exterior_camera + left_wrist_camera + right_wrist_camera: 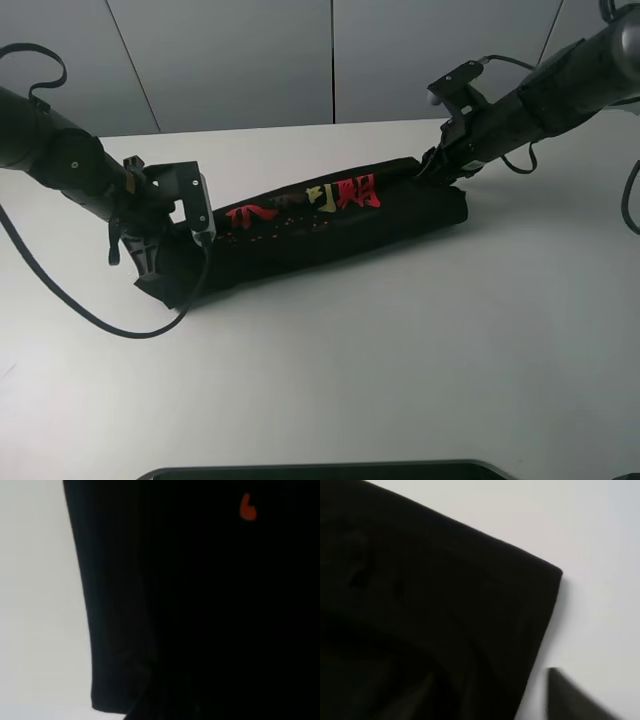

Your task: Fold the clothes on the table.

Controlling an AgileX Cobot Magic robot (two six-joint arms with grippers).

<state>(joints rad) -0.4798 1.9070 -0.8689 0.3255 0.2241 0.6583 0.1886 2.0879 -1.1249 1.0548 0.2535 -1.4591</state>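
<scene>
The clothes, a black T-shirt folded into a long narrow strip, lie slanted across the table with red and yellow characters facing up. My left gripper sits at the strip's near-left end, shut, its tips sunk into the cloth. The left wrist view is filled by the black clothes with one red mark. My right gripper hovers at the strip's far-right end. In the right wrist view one dark finger stands over bare table beside the cloth's corner, jaws parted, nothing gripped.
Black cables loop from both arms onto the table, one curling near the left arm. A dark edge shows along the table's front. Grey wall panels stand behind.
</scene>
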